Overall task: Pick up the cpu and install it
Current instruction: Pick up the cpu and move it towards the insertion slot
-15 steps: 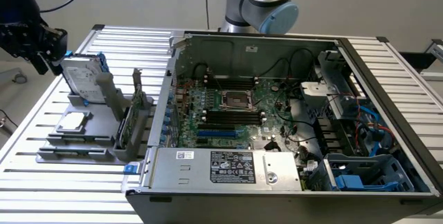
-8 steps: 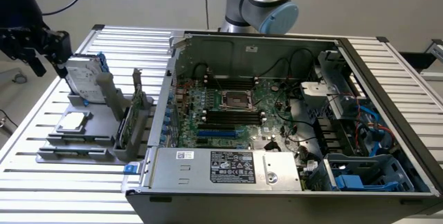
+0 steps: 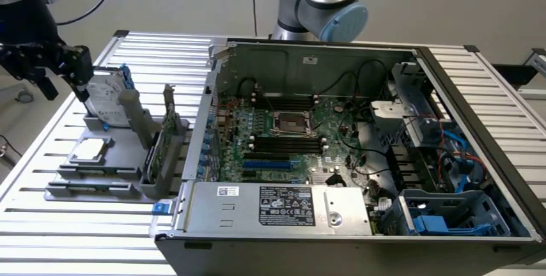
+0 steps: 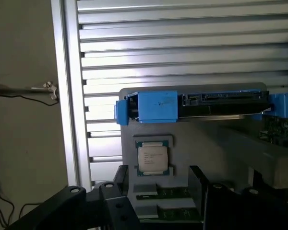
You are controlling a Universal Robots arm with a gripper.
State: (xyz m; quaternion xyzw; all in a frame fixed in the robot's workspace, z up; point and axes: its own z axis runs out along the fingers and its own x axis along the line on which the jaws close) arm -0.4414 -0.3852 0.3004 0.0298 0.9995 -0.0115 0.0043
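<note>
The cpu [image 3: 91,150] is a small flat square chip with a silvery top. It lies flat in a recess of the grey parts holder [image 3: 89,186] on the exterior view's left. In the wrist view the cpu [image 4: 153,158] sits just beyond the black fingers [image 4: 116,191], centred on the gap between them. My gripper [image 3: 64,87] hangs above the holder's far end, higher than the chip and apart from it. The gripper [image 4: 158,176] is open with nothing between its fingers. The green motherboard's metal-framed socket [image 3: 290,121] lies inside the open computer case [image 3: 477,97].
A silver hard drive in a blue bracket [image 3: 107,91] stands on edge on the holder just past the cpu, as the hard drive [image 4: 201,105] does in the wrist view. Upright cards [image 3: 166,142] stand in the holder's side next to the case. The slatted metal table [image 3: 51,225] carries everything. The arm's base [image 3: 320,1] rises behind the case.
</note>
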